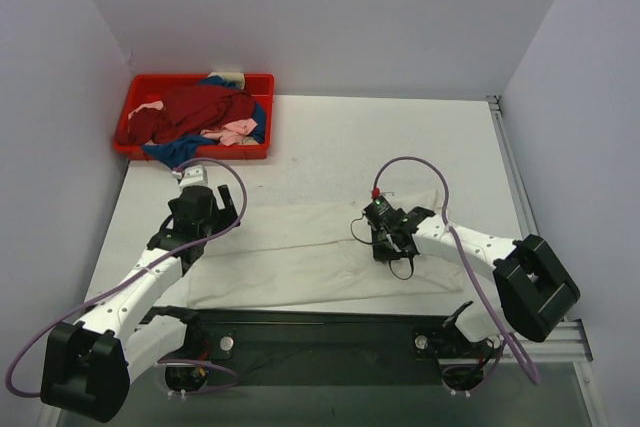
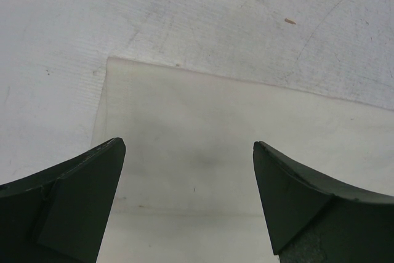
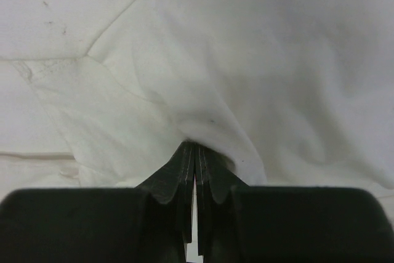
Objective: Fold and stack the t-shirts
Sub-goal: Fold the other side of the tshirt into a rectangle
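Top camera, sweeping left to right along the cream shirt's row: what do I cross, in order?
In order: left gripper, jaws open above the shirt's left corner → flat middle of the cream-white t-shirt → right gripper, jaws shut on a pinch of that shirt.
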You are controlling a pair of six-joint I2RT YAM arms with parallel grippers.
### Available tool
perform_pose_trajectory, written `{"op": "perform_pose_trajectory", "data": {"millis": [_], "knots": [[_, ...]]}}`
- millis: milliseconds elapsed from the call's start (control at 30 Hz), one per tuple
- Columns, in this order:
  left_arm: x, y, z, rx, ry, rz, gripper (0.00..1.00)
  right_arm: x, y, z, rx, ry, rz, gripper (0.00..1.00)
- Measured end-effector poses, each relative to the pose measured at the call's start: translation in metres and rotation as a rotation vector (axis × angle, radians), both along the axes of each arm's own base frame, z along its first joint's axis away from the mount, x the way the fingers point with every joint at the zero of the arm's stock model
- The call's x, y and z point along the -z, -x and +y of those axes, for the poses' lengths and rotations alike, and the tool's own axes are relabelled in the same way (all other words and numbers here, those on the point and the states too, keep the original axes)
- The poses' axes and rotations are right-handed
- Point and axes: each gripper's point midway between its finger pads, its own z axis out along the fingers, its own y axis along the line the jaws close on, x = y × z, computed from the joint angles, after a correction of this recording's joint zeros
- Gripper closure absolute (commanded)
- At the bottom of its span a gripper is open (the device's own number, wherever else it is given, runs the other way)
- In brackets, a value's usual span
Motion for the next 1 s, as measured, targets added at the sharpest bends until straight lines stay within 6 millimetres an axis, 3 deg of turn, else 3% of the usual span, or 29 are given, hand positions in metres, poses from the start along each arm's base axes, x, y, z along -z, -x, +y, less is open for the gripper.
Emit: {"op": "perform_pose_trajectory", "data": {"millis": [500, 933, 1000], "knots": [[-0.002, 0.000, 0.000, -0.001, 0.001, -0.006, 0.03, -0.039, 0.011, 0.021, -0.071, -0.160, -0.019, 1.00], [-0.004, 0.000, 0.000, -0.001, 0.004, -0.014, 0.03, -0.033, 0.018, 0.044, -0.098, -0.269, 0.034, 1.00], [-0.004, 0.000, 0.000, -0.001, 0.004, -0.013, 0.03, -0.028, 0.017, 0.048, -0.092, -0.282, 0.048, 0.95]]}}
